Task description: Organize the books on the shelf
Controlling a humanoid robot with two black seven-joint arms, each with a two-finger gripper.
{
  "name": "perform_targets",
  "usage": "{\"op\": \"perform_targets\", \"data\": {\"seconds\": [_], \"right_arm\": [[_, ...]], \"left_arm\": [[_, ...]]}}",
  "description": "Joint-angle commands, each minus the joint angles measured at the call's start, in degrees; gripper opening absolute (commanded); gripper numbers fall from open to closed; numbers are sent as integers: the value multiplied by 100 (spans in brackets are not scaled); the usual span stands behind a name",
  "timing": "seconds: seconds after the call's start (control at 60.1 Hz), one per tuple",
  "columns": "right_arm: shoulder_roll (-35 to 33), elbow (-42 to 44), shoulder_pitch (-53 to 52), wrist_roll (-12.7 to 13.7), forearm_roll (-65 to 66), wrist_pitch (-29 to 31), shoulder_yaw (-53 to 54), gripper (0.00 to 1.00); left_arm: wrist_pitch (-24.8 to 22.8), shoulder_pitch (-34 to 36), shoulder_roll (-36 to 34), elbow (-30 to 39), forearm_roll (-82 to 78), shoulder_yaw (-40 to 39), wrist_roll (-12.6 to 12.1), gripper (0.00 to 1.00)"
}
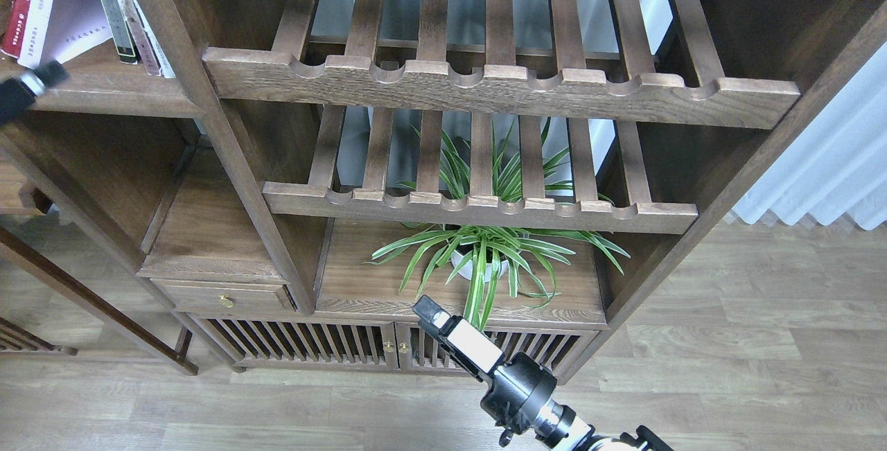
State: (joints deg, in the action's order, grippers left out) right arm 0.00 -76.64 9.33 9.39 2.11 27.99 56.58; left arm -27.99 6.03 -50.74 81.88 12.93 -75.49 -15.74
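Observation:
The books stand at the top left on the shelf [118, 96], a solid dark brown board. The red one [19, 11] is at the far left, and the cream-white one [69, 18] leans beside it. A pale grey one [114, 18] leans toward the upright post, with another thin spine to its right. My left gripper [38, 80] is a blurred black shape coming in at the left edge, just in front of the shelf's front edge and below the red book. Its fingers cannot be told apart. My right gripper [431, 311] is low in the middle, in front of the cabinet doors, seen side-on and holding nothing visible.
Two slatted racks with scalloped front rails [499, 87] [478, 205] fill the middle bay. A potted spider plant [485, 257] stands below them. A small drawer [222, 295] and slatted cabinet doors [305, 343] sit at the bottom. A curtain [824, 167] hangs on the right.

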Motion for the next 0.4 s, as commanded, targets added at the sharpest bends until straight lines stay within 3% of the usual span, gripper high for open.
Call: {"op": "perform_targets", "data": {"seconds": [0.0,0.383], "right_arm": [[0,0,-1,1,-9,1,11,100],[0,35,-2,1,-27,1,90,100]], "left_arm": [[-1,-199,442,-14,-27,-9,-34,49],[-1,-375,1707,-427,-62,395,-43,59]]}}
